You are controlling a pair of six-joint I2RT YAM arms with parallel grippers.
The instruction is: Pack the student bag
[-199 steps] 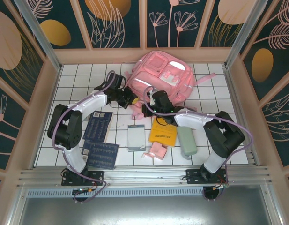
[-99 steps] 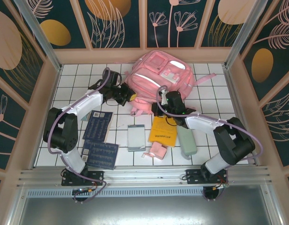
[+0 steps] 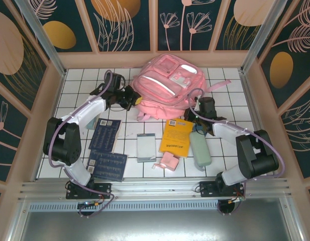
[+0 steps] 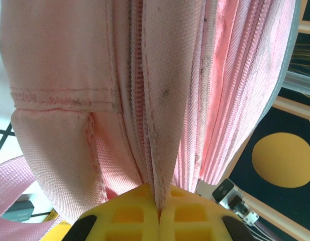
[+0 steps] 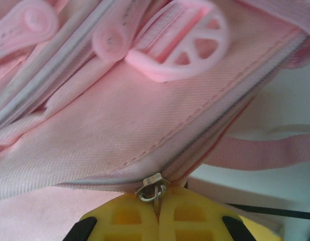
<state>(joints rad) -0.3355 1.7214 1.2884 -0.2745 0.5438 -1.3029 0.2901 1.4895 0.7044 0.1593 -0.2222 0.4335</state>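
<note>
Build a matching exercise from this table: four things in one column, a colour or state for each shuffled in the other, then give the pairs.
Column one
1. left gripper
2. right gripper
3. booklet
4. pencil case

Column two
A. pale green
B. shut on the zipper pull of the student bag
C. yellow-orange
D. shut on a fold of the student bag's fabric

Pairs: 1-D, 2-B, 3-C, 4-A
</note>
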